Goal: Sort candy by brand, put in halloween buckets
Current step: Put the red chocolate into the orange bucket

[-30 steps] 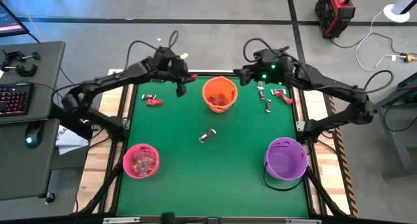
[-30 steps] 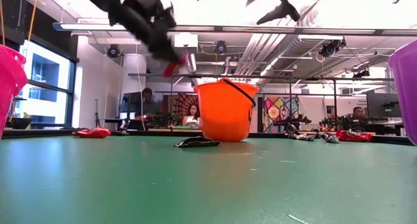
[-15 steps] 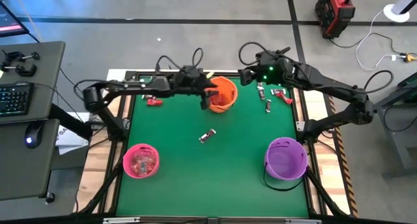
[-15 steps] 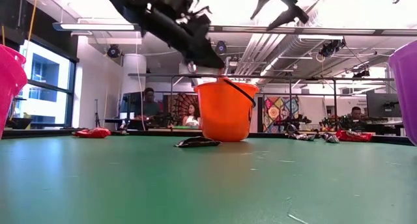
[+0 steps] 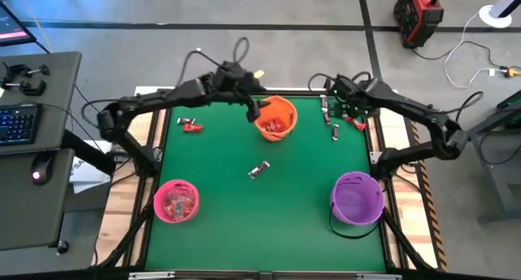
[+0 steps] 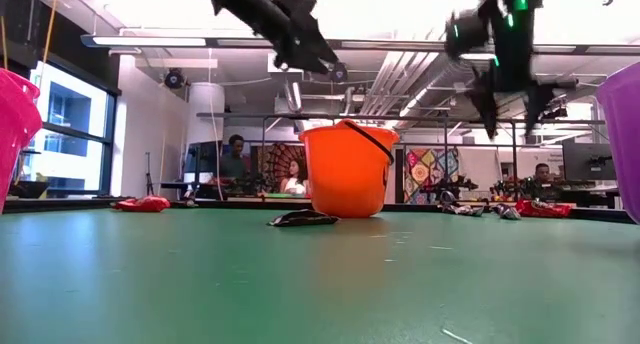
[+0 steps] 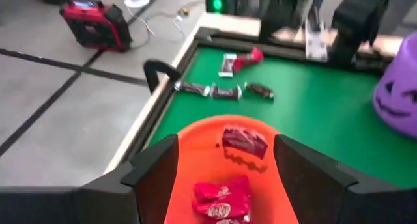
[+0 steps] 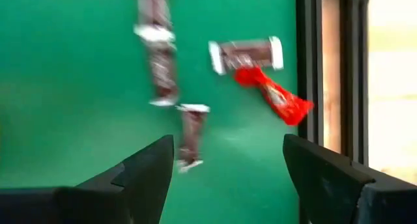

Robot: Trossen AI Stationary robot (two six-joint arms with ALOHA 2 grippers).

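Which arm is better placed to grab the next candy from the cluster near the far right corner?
Right. Its gripper hovers over that candy cluster, fingers open. The left gripper is over the orange bucket, farther away.

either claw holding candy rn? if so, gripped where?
Nothing held. Left claw is open over the orange bucket, with red candy lying inside it. Right claw is open above the loose candy at the table's far right corner.
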